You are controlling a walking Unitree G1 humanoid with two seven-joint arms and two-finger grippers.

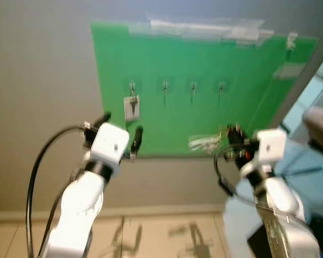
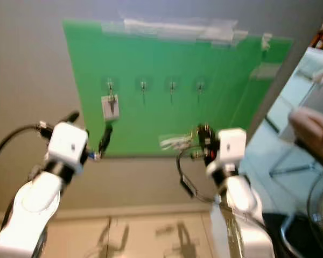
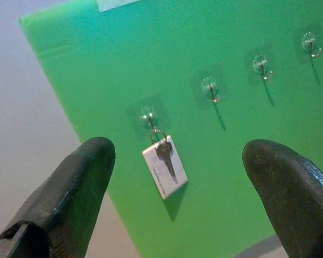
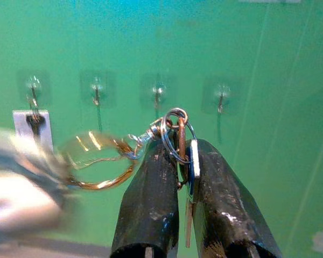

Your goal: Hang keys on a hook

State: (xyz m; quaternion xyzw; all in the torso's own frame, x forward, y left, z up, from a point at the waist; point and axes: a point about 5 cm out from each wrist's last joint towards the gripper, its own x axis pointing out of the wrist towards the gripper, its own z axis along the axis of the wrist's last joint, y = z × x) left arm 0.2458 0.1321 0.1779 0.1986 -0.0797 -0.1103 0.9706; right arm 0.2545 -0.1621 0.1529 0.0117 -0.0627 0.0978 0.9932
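right gripper [image 4: 178, 161], fingers pressed together on a bunch of keys [image 4: 175, 137]: silver split rings, a brass-coloured ring and a blurred tag trailing to one side, held raised before the lower part of a flat green board [image 1: 204, 70] taped to a grey wall [image 1: 37, 80]. left gripper [image 3: 177, 161], fingers spread wide and holding nothing, raised near the board's lower left corner. four small metal hooks [image 4: 159, 94] on clear adhesive pads sit in a row across the board; the leftmost hook [image 3: 149, 117] carries a dark key with a white rectangular tag [image 3: 164, 165]. at far right, a person's hand [image 2: 309, 129].
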